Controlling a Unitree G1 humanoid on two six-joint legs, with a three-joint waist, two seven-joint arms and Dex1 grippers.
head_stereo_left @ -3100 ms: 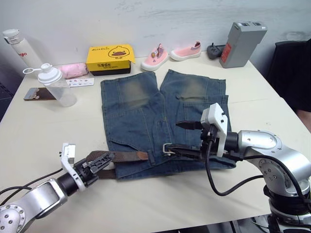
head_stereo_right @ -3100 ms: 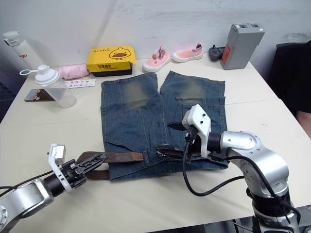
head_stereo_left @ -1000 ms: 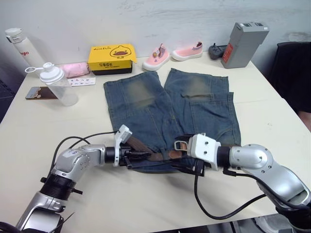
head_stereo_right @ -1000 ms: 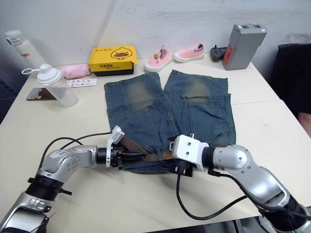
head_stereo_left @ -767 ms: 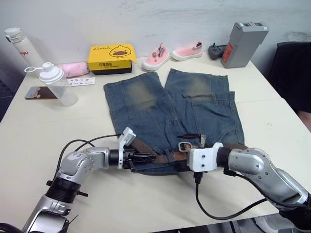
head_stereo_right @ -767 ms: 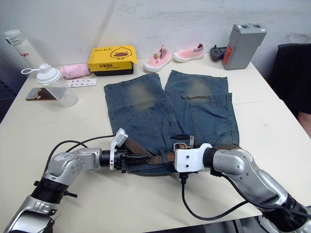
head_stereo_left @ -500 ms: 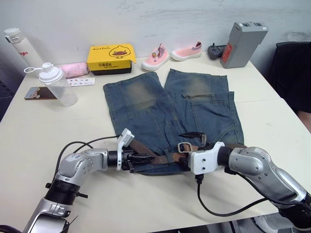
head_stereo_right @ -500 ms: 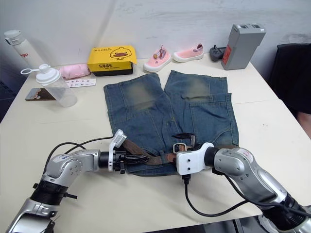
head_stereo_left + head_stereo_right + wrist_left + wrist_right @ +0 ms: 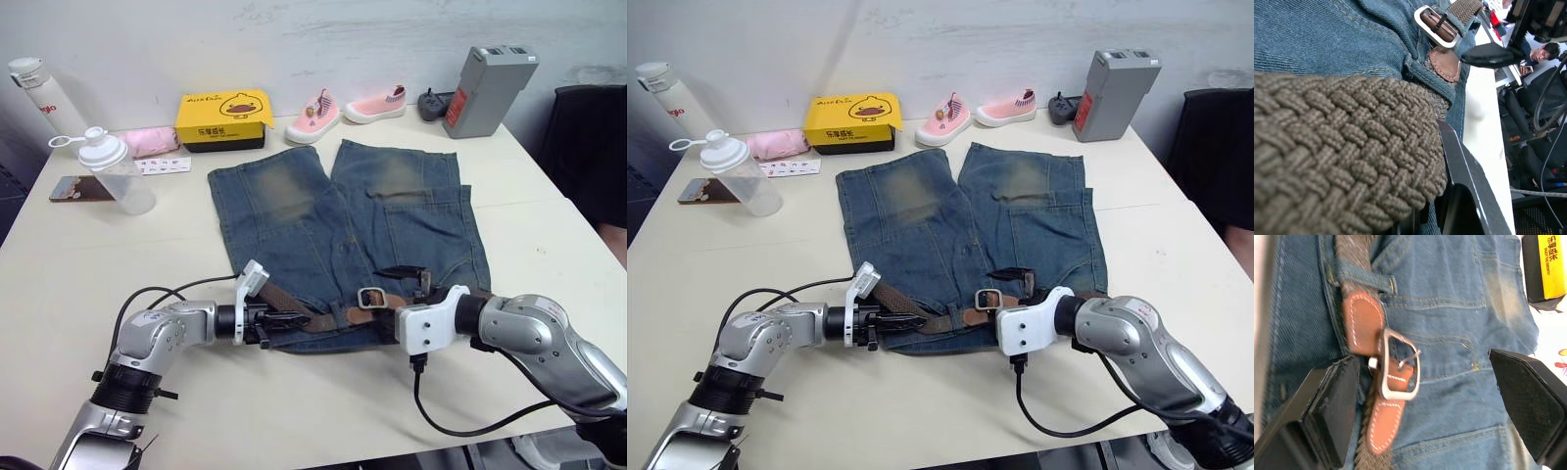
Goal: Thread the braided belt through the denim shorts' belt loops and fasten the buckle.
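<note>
At the waistband of the denim shorts [image 9: 343, 230], we work the braided belt [image 9: 313, 318].
Our left gripper [image 9: 284, 318] pinches the belt; our right gripper [image 9: 1420, 396], gaping empty, straddles the buckle [image 9: 370, 298].

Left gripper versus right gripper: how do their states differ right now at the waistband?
The left gripper is shut on the braided belt, pinching the woven strap; the right gripper is open and holds nothing. The left gripper sits at the waistband's left part; the right gripper straddles the buckle, one finger to each side of it, touching neither. Both lie low over the denim shorts, pointing toward each other along the belt.
</note>
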